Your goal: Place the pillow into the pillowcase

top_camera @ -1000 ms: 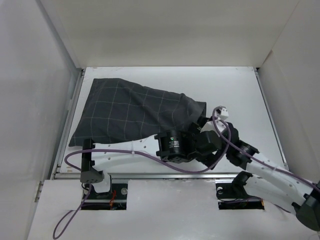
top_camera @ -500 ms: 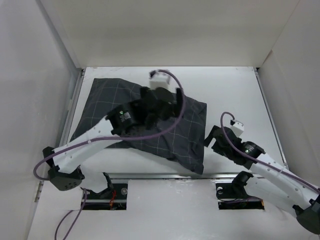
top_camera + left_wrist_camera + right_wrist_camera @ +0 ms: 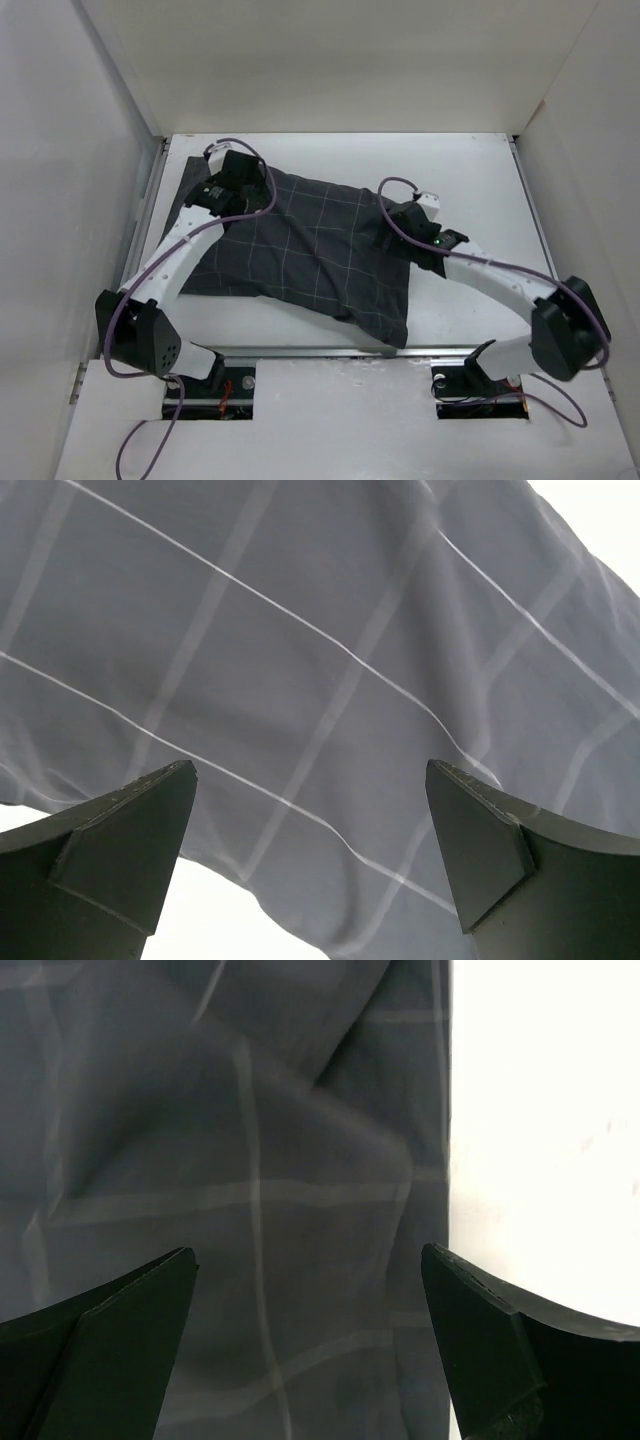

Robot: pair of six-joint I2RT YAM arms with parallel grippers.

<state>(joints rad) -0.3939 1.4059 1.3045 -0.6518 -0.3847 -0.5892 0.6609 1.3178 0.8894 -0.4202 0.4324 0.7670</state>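
The dark charcoal pillowcase (image 3: 300,250) with a thin light grid lies spread on the white table, puffed in the middle. No white pillow shows in any view. My left gripper (image 3: 250,195) is over the pillowcase's far-left corner. In the left wrist view it (image 3: 308,770) is open and empty above the checked cloth (image 3: 330,630), near a cloth edge. My right gripper (image 3: 388,238) is over the pillowcase's right side. In the right wrist view it (image 3: 307,1250) is open and empty above the cloth (image 3: 250,1160), close to its straight right edge.
White walls enclose the table (image 3: 480,180) on the left, back and right. A metal rail (image 3: 330,350) runs along the near edge. Purple cables (image 3: 400,185) loop off both wrists. Bare table (image 3: 540,1110) shows right of the pillowcase.
My left gripper has moved from the pillowcase's middle to its far-left corner. My right gripper has moved from beside the right edge to above the cloth. The pillowcase lies much as before.
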